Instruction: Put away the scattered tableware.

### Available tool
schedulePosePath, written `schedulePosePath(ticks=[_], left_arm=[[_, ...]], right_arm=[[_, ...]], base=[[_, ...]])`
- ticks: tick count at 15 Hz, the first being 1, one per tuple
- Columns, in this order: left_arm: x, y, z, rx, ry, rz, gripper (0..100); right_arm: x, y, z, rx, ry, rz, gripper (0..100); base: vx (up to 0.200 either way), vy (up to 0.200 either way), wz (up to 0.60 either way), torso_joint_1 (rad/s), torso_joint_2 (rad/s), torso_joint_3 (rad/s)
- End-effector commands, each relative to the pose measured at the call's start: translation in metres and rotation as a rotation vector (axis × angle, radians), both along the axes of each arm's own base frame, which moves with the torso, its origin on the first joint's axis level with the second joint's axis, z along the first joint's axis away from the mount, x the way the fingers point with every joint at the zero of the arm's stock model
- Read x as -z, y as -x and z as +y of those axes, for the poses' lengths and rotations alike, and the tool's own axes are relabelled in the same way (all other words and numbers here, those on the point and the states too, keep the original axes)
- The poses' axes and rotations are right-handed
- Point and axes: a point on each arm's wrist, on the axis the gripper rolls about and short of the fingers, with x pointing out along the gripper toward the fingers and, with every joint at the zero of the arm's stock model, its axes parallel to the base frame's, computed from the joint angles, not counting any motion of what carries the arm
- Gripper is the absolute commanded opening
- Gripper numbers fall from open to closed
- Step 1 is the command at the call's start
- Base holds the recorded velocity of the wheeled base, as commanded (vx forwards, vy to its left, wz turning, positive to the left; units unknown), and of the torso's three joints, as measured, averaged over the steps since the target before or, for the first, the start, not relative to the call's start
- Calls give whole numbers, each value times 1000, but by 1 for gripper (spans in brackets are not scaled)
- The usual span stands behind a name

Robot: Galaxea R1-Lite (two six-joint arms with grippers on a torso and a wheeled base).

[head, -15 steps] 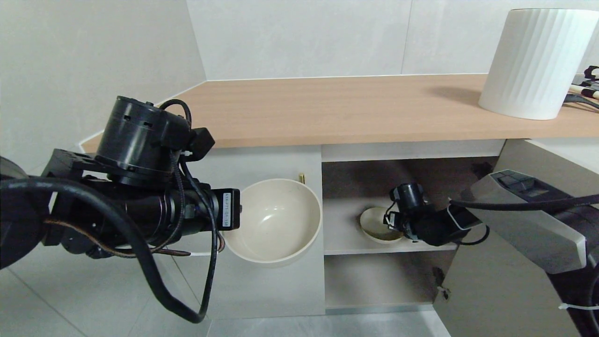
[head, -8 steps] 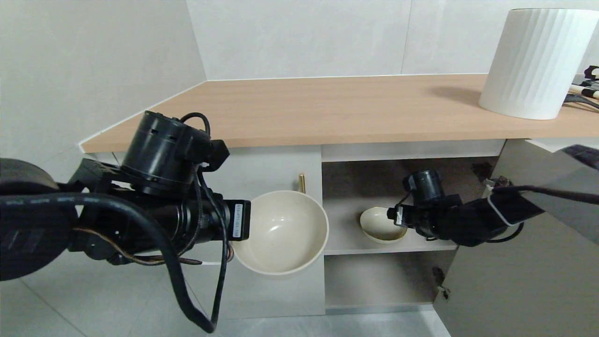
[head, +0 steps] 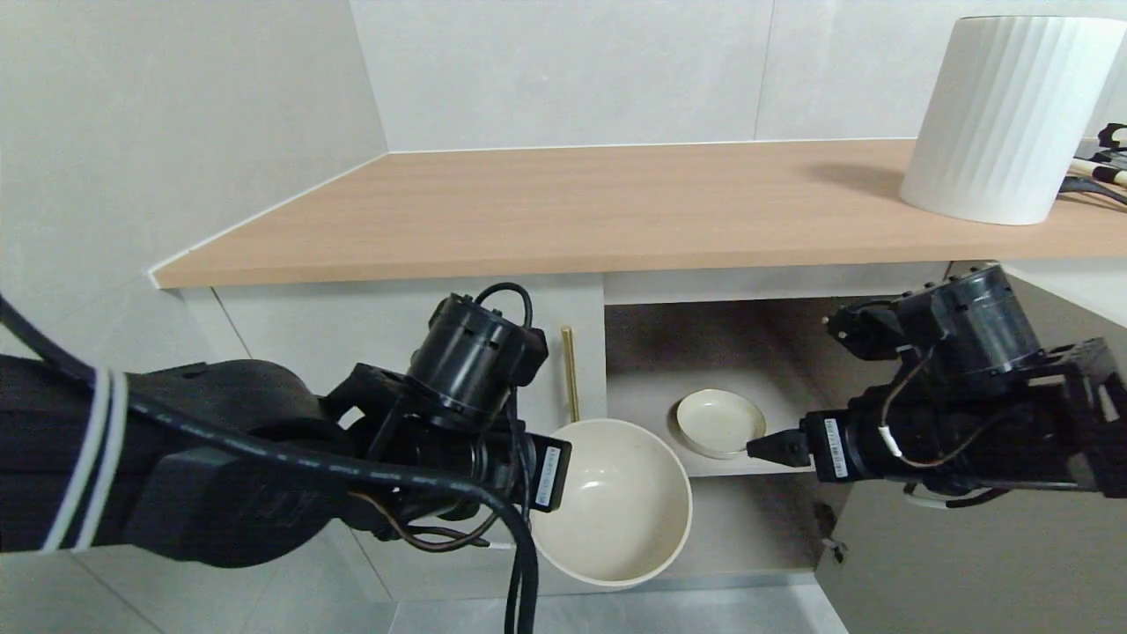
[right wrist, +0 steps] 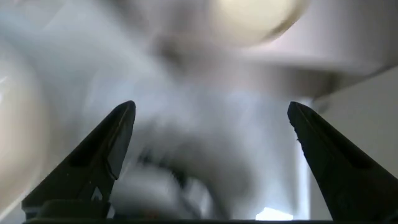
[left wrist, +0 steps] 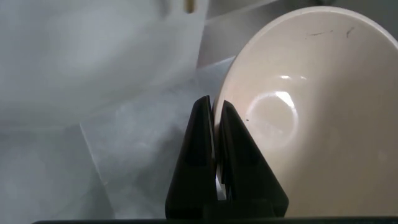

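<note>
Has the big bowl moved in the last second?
Yes. The bowl went down and right, from covering the brass door handle to below it.

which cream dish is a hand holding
The large deep cream bowl, rim pinched by the left hand; the small shallow cream dish sits free on the shelf.

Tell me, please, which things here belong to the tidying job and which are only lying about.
Job: bowl, clamped by its rim in the left gripper; dish on the cabinet shelf; right gripper, open, near the dish.
Lying about: white canister on the counter; utensils beside it.
</note>
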Motion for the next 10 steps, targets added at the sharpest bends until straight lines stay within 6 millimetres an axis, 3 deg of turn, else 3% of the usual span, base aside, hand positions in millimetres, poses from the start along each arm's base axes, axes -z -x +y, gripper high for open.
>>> schedulePosePath(ticks=[1,5,10], left_arm=[[22,-4,-19,28,-31,18,0],[28,-4,-29,27,-38,-9,0],[15,3,-28,20,-16,-46,0]], right_arm=[[-34,26,-3,-61,-60,-70,100],[-26,35,12,-130,-44,-38,100],[1,23,31,-152,12,49,100]], base=[[0,0,0,0,0,0],[0,0,0,0,0,0],[0,0,0,0,0,0]])
